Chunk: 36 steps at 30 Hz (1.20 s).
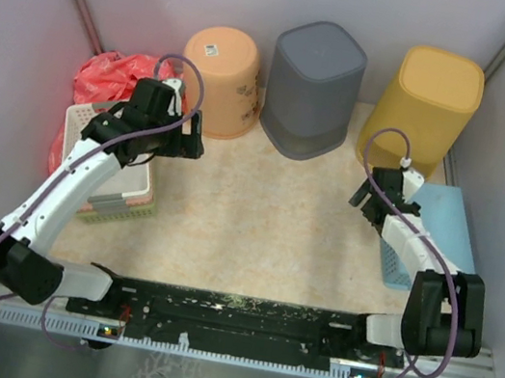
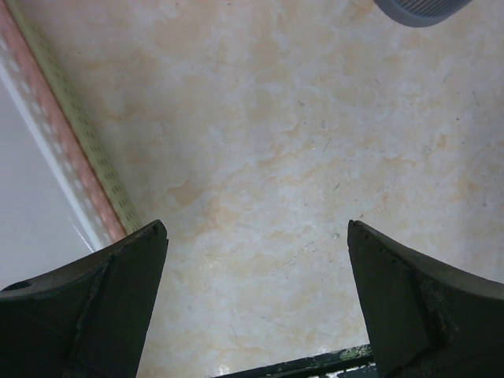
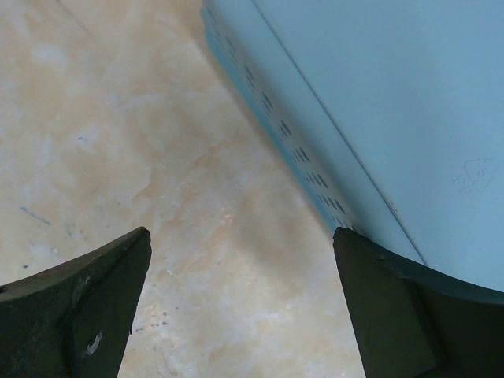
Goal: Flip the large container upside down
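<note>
Three containers stand at the back of the table, each with its closed base up: a round orange bucket (image 1: pixel 221 79), a grey bin (image 1: pixel 313 87) and a tall yellow bin (image 1: pixel 423 109). I cannot tell which one counts as the large container. My left gripper (image 1: pixel 191 147) is open and empty, high over the beige table just in front of the orange bucket. In the left wrist view (image 2: pixel 256 228) only a corner of the grey bin (image 2: pixel 417 8) shows. My right gripper (image 1: pixel 364 197) is open and empty in front of the yellow bin. The right wrist view (image 3: pixel 240 232) shows bare table between its fingers.
Stacked perforated baskets (image 1: pixel 125 188) and a red plastic bag (image 1: pixel 106 75) lie under and behind the left arm. A light blue perforated basket (image 1: pixel 445 233) lies upside down beside the right gripper, close to its right finger (image 3: pixel 394 307). Grey walls enclose the table.
</note>
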Tool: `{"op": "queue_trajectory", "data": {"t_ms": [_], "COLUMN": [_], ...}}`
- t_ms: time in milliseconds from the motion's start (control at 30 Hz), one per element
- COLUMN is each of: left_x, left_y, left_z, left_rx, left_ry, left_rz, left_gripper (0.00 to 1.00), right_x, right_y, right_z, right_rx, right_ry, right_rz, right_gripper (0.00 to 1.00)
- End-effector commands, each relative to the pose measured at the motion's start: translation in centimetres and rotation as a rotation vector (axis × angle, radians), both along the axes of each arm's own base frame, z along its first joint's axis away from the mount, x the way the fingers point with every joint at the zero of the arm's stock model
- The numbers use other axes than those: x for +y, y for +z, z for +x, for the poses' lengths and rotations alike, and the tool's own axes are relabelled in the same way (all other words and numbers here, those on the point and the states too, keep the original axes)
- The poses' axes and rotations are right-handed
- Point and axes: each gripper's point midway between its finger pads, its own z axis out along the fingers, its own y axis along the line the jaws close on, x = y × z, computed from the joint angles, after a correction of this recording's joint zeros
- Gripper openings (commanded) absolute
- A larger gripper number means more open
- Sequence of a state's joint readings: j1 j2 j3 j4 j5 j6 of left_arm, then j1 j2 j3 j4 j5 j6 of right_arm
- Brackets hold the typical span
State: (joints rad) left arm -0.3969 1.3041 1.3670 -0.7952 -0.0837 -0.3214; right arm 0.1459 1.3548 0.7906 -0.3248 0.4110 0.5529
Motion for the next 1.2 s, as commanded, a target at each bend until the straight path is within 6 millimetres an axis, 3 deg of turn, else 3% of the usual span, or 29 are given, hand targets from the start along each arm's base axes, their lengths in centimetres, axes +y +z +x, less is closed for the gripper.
{"op": "queue_trajectory", "data": {"t_ms": [0,200,333,500,600,700,833,1000,1167], "left_x": [2.8,5.2,8.1,11.4,12.2,11.4,11.3,11.6,11.9], "left_y": [1.4,0.8,0.2,-1.6,-4.7,-6.7,-7.9,-8.3,-6.3], "left_z": [-0.8,-1.1,-1.4,-1.2,-0.7,0.3,1.4,1.8,1.9], "left_rx": [-0.005,0.032,0.055,0.065,0.110,0.116,0.122,0.131,0.091], "left_ry": [0.059,0.161,0.310,0.460,0.474,0.441,0.445,0.441,0.430], "left_rz": [0.058,0.106,0.195,0.272,0.237,0.182,0.176,0.178,0.184], "left_gripper": [1.00,1.00,1.00,0.96,0.83,0.70,0.51,0.26,0.04], "right_x": [-1.9,2.0,5.1,6.3,6.4,6.3,6.0,5.9,6.0], "right_y": [2.1,4.0,6.0,6.8,6.3,6.1,6.2,6.3,6.3], "right_z": [-0.2,0.4,0.3,-0.2,-0.5,-0.8,-1.0,-1.1,-1.1], "right_rx": [-0.066,-0.139,-0.239,-0.304,-0.283,-0.270,-0.275,-0.276,-0.277], "right_ry": [-0.040,0.130,0.266,0.314,0.315,0.313,0.305,0.300,0.302], "right_rz": [-0.008,0.150,0.261,0.320,0.322,0.317,0.307,0.304,0.306], "right_gripper": [0.98,0.98,0.97,0.95,0.95,0.95,0.95,0.95,0.95]}}
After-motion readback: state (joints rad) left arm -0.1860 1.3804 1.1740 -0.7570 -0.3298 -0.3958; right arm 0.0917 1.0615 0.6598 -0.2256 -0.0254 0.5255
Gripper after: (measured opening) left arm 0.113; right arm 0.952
